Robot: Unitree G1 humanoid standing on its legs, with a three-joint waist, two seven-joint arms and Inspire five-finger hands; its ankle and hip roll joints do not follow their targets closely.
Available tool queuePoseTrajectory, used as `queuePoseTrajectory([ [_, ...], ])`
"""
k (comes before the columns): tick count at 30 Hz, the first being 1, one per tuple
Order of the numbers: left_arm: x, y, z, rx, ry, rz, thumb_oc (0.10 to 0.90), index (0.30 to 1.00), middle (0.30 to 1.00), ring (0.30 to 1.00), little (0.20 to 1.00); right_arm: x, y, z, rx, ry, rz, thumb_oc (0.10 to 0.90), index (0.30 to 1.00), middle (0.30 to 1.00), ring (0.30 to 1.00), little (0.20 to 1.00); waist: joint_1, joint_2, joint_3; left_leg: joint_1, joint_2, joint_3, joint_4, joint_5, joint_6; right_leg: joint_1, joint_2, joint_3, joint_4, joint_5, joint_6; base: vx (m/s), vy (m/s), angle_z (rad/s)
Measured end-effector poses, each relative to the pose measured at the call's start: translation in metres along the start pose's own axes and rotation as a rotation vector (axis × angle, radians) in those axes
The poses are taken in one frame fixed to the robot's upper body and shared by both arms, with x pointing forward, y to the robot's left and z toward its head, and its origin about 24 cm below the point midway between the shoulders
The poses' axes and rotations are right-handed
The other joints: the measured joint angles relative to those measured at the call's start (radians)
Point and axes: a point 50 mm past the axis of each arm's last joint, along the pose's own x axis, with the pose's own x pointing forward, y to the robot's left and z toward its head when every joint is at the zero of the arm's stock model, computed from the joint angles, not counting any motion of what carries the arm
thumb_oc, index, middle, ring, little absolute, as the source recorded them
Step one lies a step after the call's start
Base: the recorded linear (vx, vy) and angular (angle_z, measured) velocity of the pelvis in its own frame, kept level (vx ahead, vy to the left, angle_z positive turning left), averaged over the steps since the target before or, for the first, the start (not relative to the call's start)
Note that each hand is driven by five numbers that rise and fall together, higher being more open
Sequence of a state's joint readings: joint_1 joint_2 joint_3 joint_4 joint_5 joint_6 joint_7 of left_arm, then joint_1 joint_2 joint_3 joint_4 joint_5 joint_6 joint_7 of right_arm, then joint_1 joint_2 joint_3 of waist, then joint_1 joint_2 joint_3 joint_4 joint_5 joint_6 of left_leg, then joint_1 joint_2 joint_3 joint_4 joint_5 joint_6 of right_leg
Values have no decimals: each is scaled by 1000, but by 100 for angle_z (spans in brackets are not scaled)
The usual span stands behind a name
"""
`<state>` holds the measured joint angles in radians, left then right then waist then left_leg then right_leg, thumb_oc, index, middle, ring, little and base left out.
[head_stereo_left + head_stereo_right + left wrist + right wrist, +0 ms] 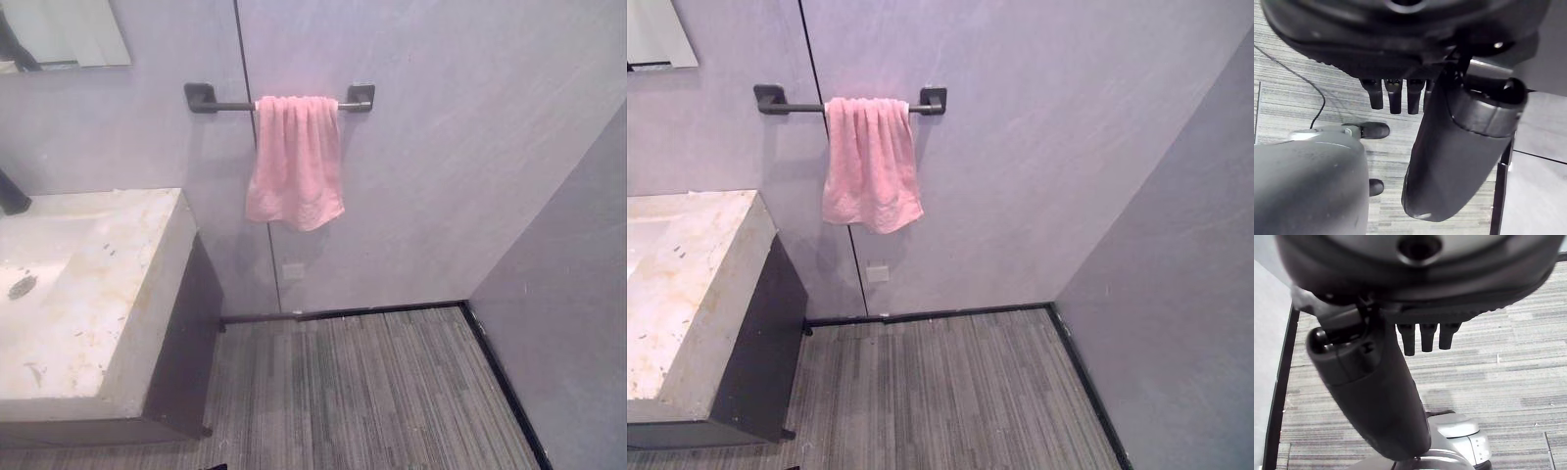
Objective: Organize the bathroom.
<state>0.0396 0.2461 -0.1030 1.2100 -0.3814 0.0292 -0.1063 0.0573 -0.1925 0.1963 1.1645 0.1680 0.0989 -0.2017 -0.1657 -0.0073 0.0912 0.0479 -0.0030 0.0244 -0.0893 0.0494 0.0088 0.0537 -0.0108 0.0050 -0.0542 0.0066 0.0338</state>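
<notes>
A pale stone sink surface (88,294) stands against the grey wall at the left, and beyond its far right corner a pink towel (295,162) hangs bunched over a dark wall rail (220,106). The left robot hand (1459,147) and right robot hand (1371,387) hang over the striped floor (372,392), fingers straight, holding nothing.

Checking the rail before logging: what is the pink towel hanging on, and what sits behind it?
The pink towel hangs over a dark wall bar. Behind it is grey wall; the bar's covered stretch and the wall seam there are hidden.
</notes>
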Motion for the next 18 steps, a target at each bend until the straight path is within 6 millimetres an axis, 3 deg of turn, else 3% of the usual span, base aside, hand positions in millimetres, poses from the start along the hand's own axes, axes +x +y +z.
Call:
queuePoseTrajectory([
  [6, 0, 0, -1, -1, 5, -2, 800, 900, 900, 900, 900, 0, 0, 0, 0, 1, 0, 800, 900, 900, 900, 900, 0, 0, 0, 0, 0, 0, 0, 0, 0, 0, 0, 0, 0, 0, 0, 0, 0, 0],
  [18, -1, 5, -17, 2, 173, 72, 800, 900, 900, 900, 900, 0, 1, -3, 0, 15, 24, 800, 900, 900, 900, 900, -1, -3, -13, 0, 1, 2, 0, -1, 0, -2, 1, 1, 1, -1, 1, 11, 4, 0],
])
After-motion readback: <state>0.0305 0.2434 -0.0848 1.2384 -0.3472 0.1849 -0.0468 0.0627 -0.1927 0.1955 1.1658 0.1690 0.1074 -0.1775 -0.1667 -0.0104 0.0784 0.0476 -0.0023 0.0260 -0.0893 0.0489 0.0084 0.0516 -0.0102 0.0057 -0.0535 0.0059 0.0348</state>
